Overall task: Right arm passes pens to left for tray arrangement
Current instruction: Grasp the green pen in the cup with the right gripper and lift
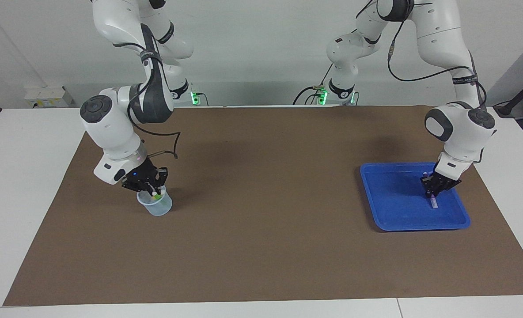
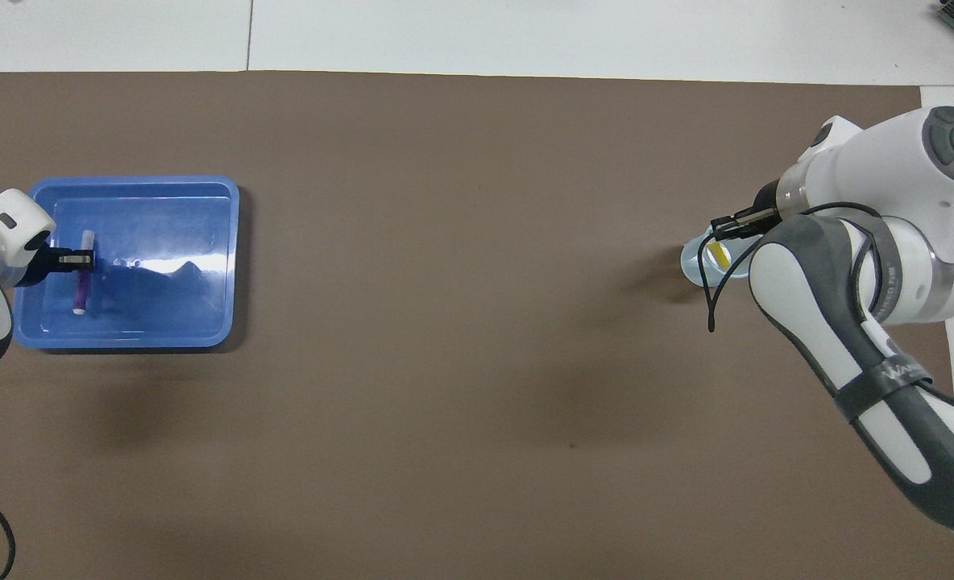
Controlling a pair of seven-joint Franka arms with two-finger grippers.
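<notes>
The blue tray lies toward the left arm's end of the table; it also shows in the overhead view. My left gripper is low inside it, opening around the purple pen, which rests along the tray floor in the overhead view. My right gripper reaches down into a small clear cup at the right arm's end. A green pen and a yellow pen stand in that cup. In the overhead view the right arm partly hides the cup.
A brown mat covers the table between the cup and the tray. A loose black cable hangs from the right arm's wrist beside the cup. White table shows past the mat's edges.
</notes>
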